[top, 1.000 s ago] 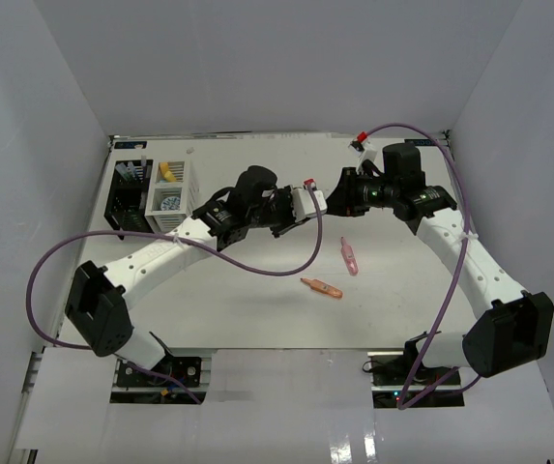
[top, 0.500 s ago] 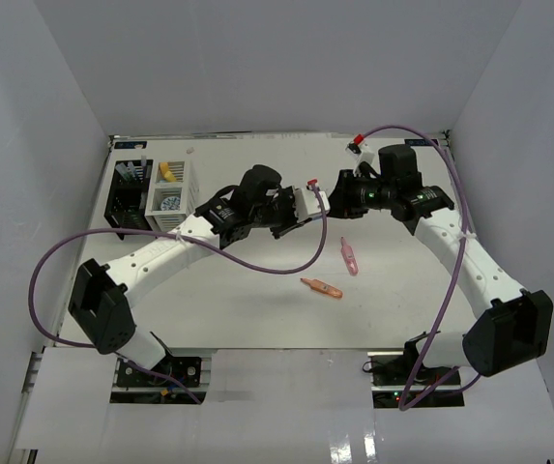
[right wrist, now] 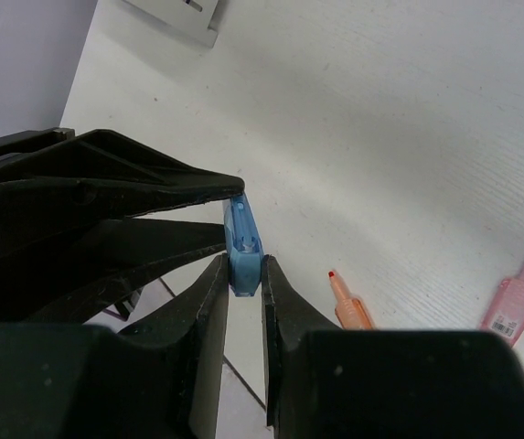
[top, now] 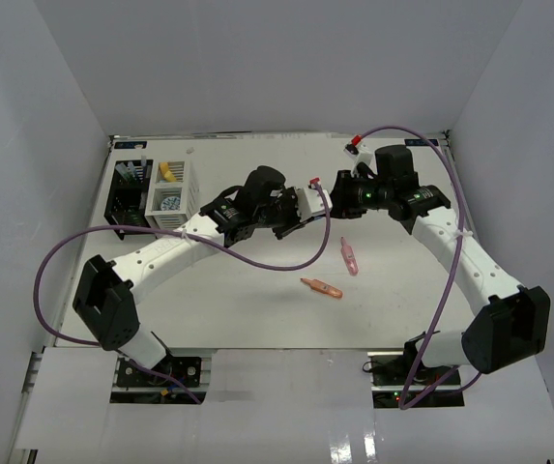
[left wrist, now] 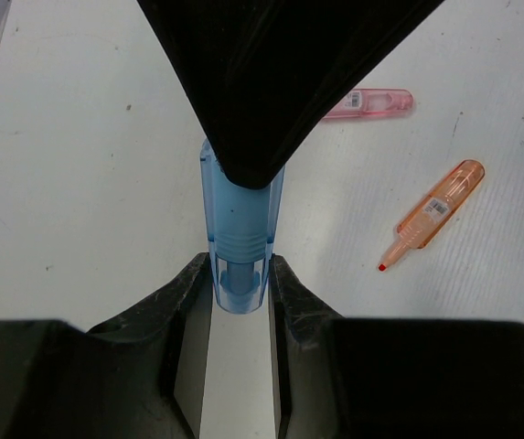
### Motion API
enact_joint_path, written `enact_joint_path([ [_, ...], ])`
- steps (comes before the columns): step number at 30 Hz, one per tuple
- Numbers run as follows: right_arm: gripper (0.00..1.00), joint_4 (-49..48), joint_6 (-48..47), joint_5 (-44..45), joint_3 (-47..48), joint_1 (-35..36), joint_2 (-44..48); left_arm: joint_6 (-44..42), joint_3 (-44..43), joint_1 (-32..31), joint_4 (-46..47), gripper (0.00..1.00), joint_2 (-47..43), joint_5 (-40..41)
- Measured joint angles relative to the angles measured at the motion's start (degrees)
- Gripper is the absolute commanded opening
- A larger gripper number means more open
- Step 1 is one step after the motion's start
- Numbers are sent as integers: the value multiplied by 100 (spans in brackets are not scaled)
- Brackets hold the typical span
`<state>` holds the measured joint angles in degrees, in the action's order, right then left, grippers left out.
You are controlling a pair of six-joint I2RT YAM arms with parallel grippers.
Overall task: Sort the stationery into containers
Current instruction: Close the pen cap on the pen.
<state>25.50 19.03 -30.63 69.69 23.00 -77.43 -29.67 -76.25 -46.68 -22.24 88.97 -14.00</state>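
Note:
A blue marker (left wrist: 239, 240) hangs above the table, held at both ends. My left gripper (left wrist: 241, 282) is shut on one end, its fingers pressed to either side. My right gripper (right wrist: 244, 273) is shut on the other end (right wrist: 243, 240). In the top view the two grippers meet tip to tip at mid-table (top: 323, 199), and the blue marker is hidden between them. A pink marker (top: 350, 256) and an orange marker (top: 322, 287) lie on the table below. The black container (top: 125, 196) and the white container (top: 182, 196) stand at the far left.
The white container holds a yellow marker (top: 167, 171) and a blue-white tape roll (top: 169, 203). Thin dark pens (top: 133, 172) stand in the black one. Purple cables loop from both arms over the table. White walls close in the table on three sides.
The right arm has barely moved. Both grippers stay shut on the blue marker. The pink and orange markers have not moved.

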Motion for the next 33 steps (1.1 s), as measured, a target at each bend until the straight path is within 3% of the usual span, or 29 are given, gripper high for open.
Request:
enact_joint_path([
  [9, 8, -37, -4, 15, 0, 2, -28, 59, 0, -4, 4, 0, 4, 70],
  [13, 8, -33, -42, 63, 15, 17, -28, 59, 35, -31, 52, 22, 4, 157],
  [14, 8, -24, -68, 90, 28, 24, -28, 61, 83, -35, 125, 38, -2, 168],
  [17, 8, 22, -136, 138, 28, 42, -28, 98, 223, -76, 387, 63, -15, 221],
  [20, 8, 109, -170, 136, 28, 118, -35, 166, 258, -232, 837, 76, -116, 229],
  [25, 8, 157, -236, 133, 28, 90, -35, 229, 356, -332, 1209, 89, -461, 280],
  [33, 8, 157, -367, 127, 28, -284, -28, 542, 649, -236, 1351, 94, -610, 404],
])
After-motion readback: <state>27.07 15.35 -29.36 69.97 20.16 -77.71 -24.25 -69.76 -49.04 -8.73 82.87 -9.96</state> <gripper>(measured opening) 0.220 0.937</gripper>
